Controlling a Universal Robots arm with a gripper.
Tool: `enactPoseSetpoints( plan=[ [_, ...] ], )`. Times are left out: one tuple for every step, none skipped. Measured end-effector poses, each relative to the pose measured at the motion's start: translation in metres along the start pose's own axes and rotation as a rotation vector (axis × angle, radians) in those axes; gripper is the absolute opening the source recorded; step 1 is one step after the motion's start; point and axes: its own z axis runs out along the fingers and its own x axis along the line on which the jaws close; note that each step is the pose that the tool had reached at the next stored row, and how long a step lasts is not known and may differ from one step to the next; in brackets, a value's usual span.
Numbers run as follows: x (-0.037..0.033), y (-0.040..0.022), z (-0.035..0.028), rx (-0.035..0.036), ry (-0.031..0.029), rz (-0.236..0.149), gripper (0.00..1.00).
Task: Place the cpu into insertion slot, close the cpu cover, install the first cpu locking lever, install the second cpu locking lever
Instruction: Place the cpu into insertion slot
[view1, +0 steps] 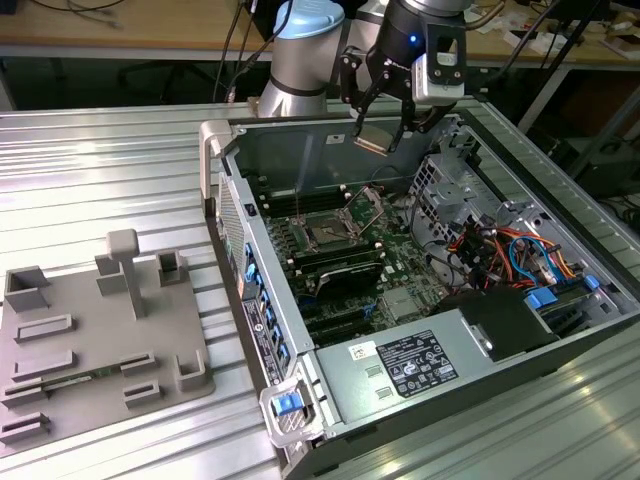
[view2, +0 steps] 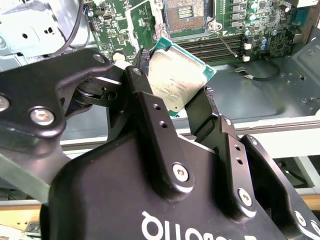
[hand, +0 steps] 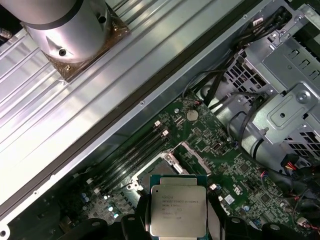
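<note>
The step in hand is the first one, getting the cpu (view1: 369, 142) into the insertion slot (view1: 327, 234); the cover and both levers are not yet dealt with; the gripper (view1: 378, 138) has its two black fingers (view2: 150, 107) closed on opposite edges of the chip, whose silver-grey face shows in both wrist views and whose near edge shows in the exterior view; the chip hangs in the air, apart from everything but the fingers, well above the green board (view1: 405, 290) and over the part of the open computer case (view1: 232, 215) nearest the arm's base; the slot lies lower down and nearer the exterior camera, a dark square with a silvery rim beside the long black memory slots (hand: 131, 159); a thin metal frame that I take for the cpu cover (view1: 364, 206) seems to stand tilted up next to it, which would leave the slot open, though I cannot be sure of that; as a judgement, seating the chip calls for bringing it square over the slot, level with it, edges and corner turned to match, then a gentle straight descent with no sideways push; the arm (view1: 300, 55) reaches in from beyond the case, wrist pointing down, with the chip held at a slight tilt in the exterior view
</note>
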Motion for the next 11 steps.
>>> enactPoseSetpoints(
  plan=[
    [0.0, 0.0, 0.0, -0.0001, -0.0003, 0.004, 0.55],
    [0.0, 0.0, 0.0, -0.0002, -0.0008, 0.009, 0.55],
    [0.0, 0.0, 0.0, -0.0003, -0.0014, 0.015, 0.55],
    [0.0, 0.0, 0.0, -0.0003, -0.0017, 0.019, 0.55],
    [0.0, 0.0, 0.0, -0.0004, -0.002, 0.023, 0.55],
    [0.0, 0.0, 0.0, -0.0004, -0.0022, 0.024, 0.55],
    [0.0, 0.0, 0.0, -0.0005, -0.0023, 0.025, 0.55],
    [0.0, 0.0, 0.0, -0.0004, -0.0023, 0.025, 0.55],
    [0.0, 0.0, 0.0, -0.0004, -0.0023, 0.025, 0.55],
    [0.0, 0.0, 0.0, -0.0004, -0.0023, 0.025, 0.55],
    [0.0, 0.0, 0.0, -0.0004, -0.0023, 0.025, 0.55]
  ],
)
